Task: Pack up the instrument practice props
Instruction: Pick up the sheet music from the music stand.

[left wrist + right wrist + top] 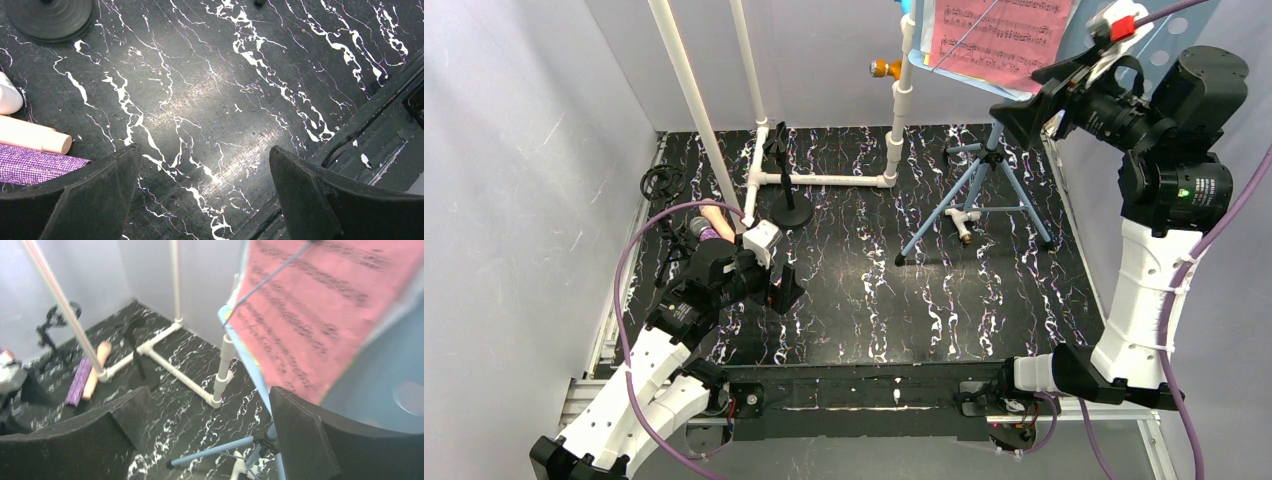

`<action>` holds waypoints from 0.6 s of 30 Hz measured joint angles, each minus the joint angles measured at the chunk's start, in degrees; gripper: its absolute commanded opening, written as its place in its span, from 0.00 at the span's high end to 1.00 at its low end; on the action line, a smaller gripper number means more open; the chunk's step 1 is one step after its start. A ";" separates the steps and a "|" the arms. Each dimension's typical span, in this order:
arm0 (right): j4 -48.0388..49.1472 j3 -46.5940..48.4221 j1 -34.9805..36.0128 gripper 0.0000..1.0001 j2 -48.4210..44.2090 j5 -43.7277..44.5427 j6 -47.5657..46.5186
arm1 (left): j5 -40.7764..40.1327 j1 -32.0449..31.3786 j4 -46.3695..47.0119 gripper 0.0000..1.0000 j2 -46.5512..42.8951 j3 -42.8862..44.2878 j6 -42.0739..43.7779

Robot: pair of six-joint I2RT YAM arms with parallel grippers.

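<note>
The pink sheet-music page (999,35) rests on the light-blue perforated music rack (1169,40), which stands on a blue tripod (984,195). My right gripper (1039,95) is open and empty, held high beside the page's lower edge; the page (320,305) and rack (380,390) fill the right half of the right wrist view above the open gripper (210,395). The pink microphone (714,215) and the glittery purple microphone (706,232) lie together at the left. My left gripper (786,290) is open and empty just right of them; its wrist view (204,150) shows both handles (35,137) (35,164).
A white pipe frame (824,180) stands at the back, with a round-base black mount (789,210) in front of it and a black tripod mount (664,180) at far left. Grey walls close in the black marbled table (874,290).
</note>
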 measured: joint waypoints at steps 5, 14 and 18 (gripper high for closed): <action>3.96 0.00 -2.49 0.02 -0.59 6.69 9.40 | -0.02 0.00 -0.17 0.02 -0.02 0.00 0.00; 8.11 -0.57 -5.84 0.02 -1.92 12.00 19.58 | -0.02 0.00 -0.28 0.02 -0.37 0.00 0.00; 10.12 -2.21 -6.19 0.02 -1.75 11.04 23.17 | -0.02 0.00 -0.48 0.02 -0.37 0.00 0.00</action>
